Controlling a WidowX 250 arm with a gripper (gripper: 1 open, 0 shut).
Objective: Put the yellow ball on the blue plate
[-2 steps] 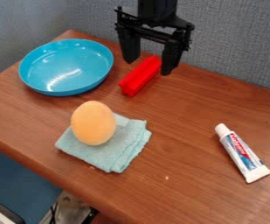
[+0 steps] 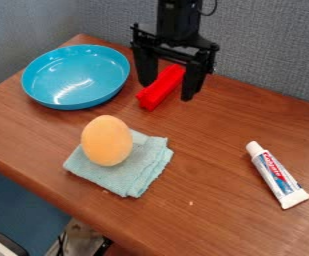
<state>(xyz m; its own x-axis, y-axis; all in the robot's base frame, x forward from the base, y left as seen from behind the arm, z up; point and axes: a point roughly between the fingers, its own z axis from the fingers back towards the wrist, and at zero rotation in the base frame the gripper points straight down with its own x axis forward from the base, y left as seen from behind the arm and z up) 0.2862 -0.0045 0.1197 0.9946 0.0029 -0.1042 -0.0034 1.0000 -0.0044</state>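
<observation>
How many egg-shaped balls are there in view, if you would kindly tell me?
1. The smooth yellow-orange egg-shaped ball sits on the folded pale teal cloth, in front of the round cyan-blue plastic plate.

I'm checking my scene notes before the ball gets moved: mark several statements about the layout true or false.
1. The yellow ball rests on the folded cloth. True.
2. The blue plate already holds the ball. False: the ball is outside it, on the cloth.
3. The gripper is open. True.
4. The toothpaste tube lies on the blue plate. False: it lies on the table.
5. The ball is smaller than the plate. True.
</observation>
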